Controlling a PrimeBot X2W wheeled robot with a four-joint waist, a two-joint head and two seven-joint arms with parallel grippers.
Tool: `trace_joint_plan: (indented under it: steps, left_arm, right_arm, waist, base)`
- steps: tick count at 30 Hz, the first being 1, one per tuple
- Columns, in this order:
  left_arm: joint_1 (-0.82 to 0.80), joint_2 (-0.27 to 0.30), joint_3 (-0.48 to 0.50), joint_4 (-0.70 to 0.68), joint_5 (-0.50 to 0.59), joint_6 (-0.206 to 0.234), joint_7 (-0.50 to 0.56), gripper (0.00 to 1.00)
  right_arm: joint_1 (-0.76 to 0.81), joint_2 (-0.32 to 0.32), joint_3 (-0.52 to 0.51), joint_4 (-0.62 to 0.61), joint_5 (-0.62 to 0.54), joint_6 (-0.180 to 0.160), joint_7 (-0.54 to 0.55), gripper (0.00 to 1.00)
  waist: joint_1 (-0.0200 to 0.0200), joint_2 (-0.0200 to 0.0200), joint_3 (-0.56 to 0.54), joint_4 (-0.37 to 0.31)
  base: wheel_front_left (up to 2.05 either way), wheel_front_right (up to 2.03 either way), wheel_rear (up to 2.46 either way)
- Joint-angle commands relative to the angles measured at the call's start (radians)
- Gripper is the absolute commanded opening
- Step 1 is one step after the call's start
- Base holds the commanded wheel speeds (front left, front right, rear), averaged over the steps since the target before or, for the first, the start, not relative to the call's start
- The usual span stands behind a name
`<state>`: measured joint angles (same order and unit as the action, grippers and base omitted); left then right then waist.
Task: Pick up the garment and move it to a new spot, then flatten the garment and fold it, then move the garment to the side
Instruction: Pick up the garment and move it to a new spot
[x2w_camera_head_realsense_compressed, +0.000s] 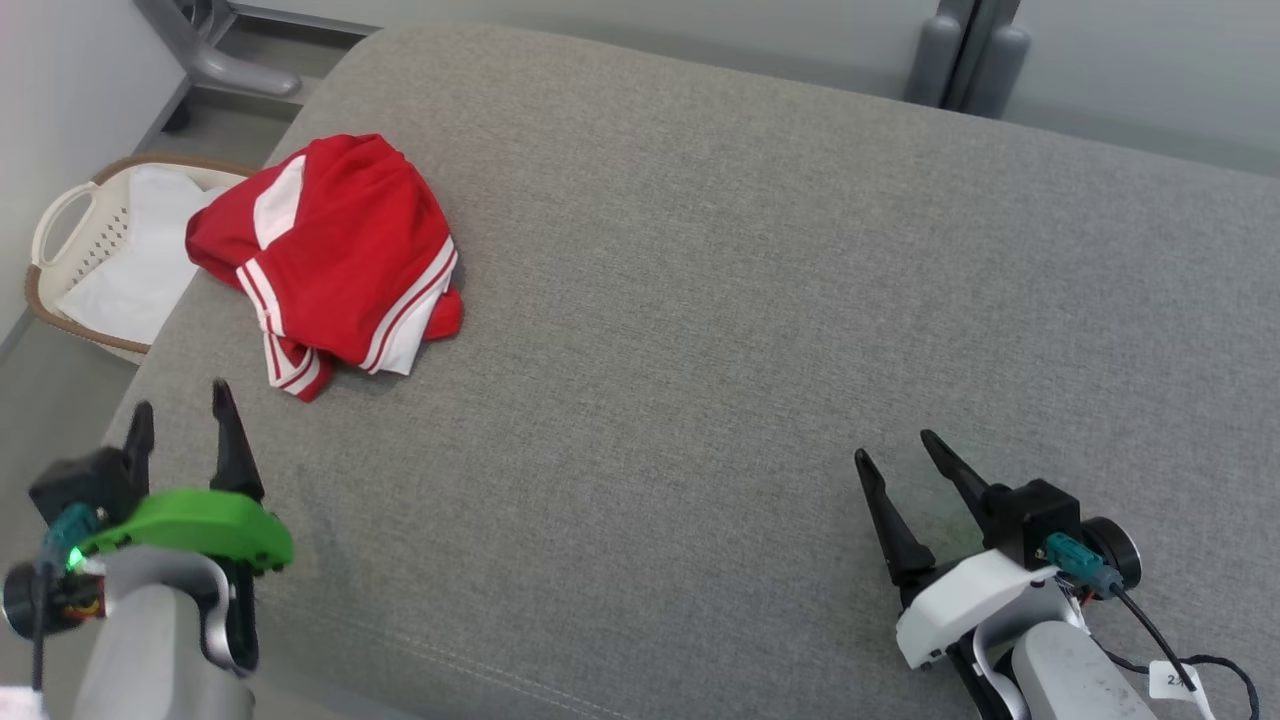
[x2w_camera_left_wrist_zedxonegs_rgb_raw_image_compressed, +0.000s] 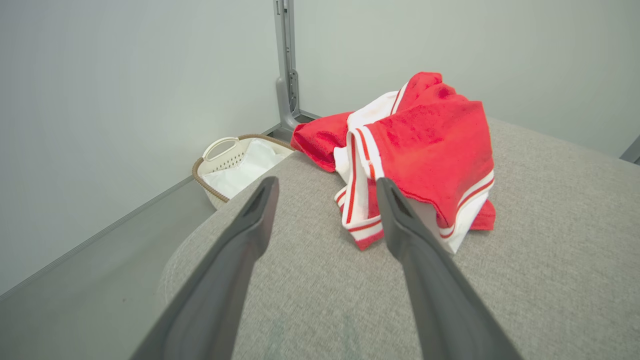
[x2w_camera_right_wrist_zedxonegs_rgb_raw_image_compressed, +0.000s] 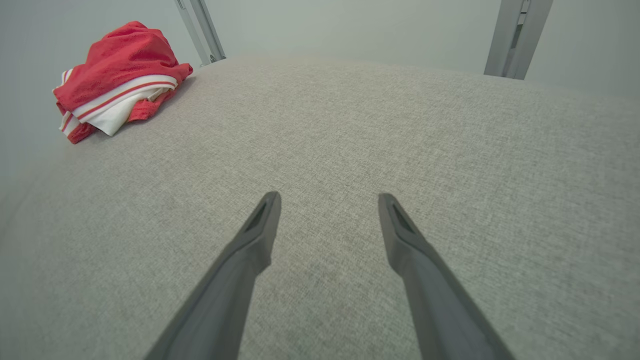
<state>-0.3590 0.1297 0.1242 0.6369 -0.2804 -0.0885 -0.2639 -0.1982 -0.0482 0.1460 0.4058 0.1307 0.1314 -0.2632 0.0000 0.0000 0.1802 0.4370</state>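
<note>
A red garment (x2w_camera_head_realsense_compressed: 330, 255) with white stripes lies in a crumpled heap at the far left of the grey cushioned surface (x2w_camera_head_realsense_compressed: 720, 300). It sits just ahead of the fingers in the left wrist view (x2w_camera_left_wrist_zedxonegs_rgb_raw_image_compressed: 425, 145) and far off at the upper left in the right wrist view (x2w_camera_right_wrist_zedxonegs_rgb_raw_image_compressed: 117, 75). My left gripper (x2w_camera_head_realsense_compressed: 180, 415) hovers open near the surface's left front corner, a short way in front of the garment and apart from it. My right gripper (x2w_camera_head_realsense_compressed: 895, 445) stands open at the front right, with nothing between its fingers.
A white laundry basket (x2w_camera_head_realsense_compressed: 90, 225) with a brown rim stands on the floor beside the surface's left edge, a white cloth inside it. Grey metal posts (x2w_camera_head_realsense_compressed: 965, 55) rise behind the far edge. The cushion's rounded left edge drops to the floor.
</note>
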Motion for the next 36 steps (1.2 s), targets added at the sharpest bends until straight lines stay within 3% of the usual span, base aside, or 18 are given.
trace_joint_plan:
  steps: [1,16,25,36]
  left_arm:
    - [-0.055,0.02,-0.007,0.02,0.013,-0.008,0.0,1.0]
    - [-0.499,0.153,-0.136,0.293,-0.021,-0.042,0.108,1.0]
    - [-0.569,0.214,-0.215,0.412,-0.137,-0.042,0.242,1.0]
    - [-0.577,0.193,-0.212,0.588,-0.189,-0.039,0.341,1.0]
  right_arm:
    - [-0.016,-0.006,-0.003,-0.008,-0.012,-0.002,-0.002,1.0]
    - [-0.116,-0.005,0.017,-0.052,-0.033,-0.002,-0.002,1.0]
    - [-0.16,-0.009,0.024,-0.073,-0.041,-0.002,-0.001,1.0]
    - [-0.188,-0.023,0.017,-0.081,-0.047,-0.003,0.003,1.0]
  waist:
    - [0.0,0.0,0.058,-0.042]
    - [0.0,0.0,0.22,-0.139]
    - [0.0,0.0,0.296,-0.195]
    - [0.0,0.0,0.357,-0.227]
  base:
    - [0.0,0.0,0.0]
    - [0.0,0.0,0.0]
    - [0.0,0.0,0.0]
    - [0.0,0.0,0.0]
